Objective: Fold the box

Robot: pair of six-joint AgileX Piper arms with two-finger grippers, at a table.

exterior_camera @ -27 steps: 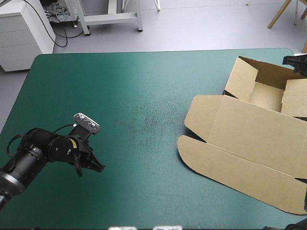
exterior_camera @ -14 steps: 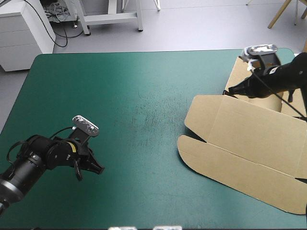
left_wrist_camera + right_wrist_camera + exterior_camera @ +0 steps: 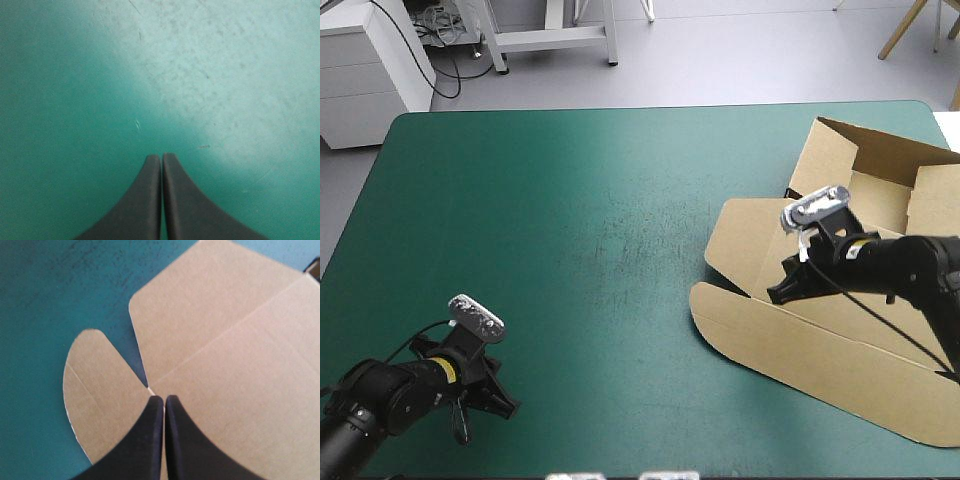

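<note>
Right gripper (image 3: 164, 399): black fingers pressed together into one point, nothing held. It hovers well above the flat lid of the box (image 3: 820, 350), tip pointing down at the notch where the rounded front flap (image 3: 95, 390) meets the side tab (image 3: 190, 305). There is no contact with the board. A closed tip there is likely for pushing on the crease or getting under a flap edge, not for pinching. The box lies at the right of the table: tray part far right with walls raised, lid spread flat toward the near left, front flap nearest and not yet folded. Left gripper (image 3: 498, 405): fingers also closed and empty, over bare teal-green cover (image 3: 570, 220) at the near left corner, well apart from the box. It is still moving, clear of the box, so the right arm has room. Next move probably needs the flap lifted along its score line. The risk is the light board sliding, with nothing pinning it.
</note>
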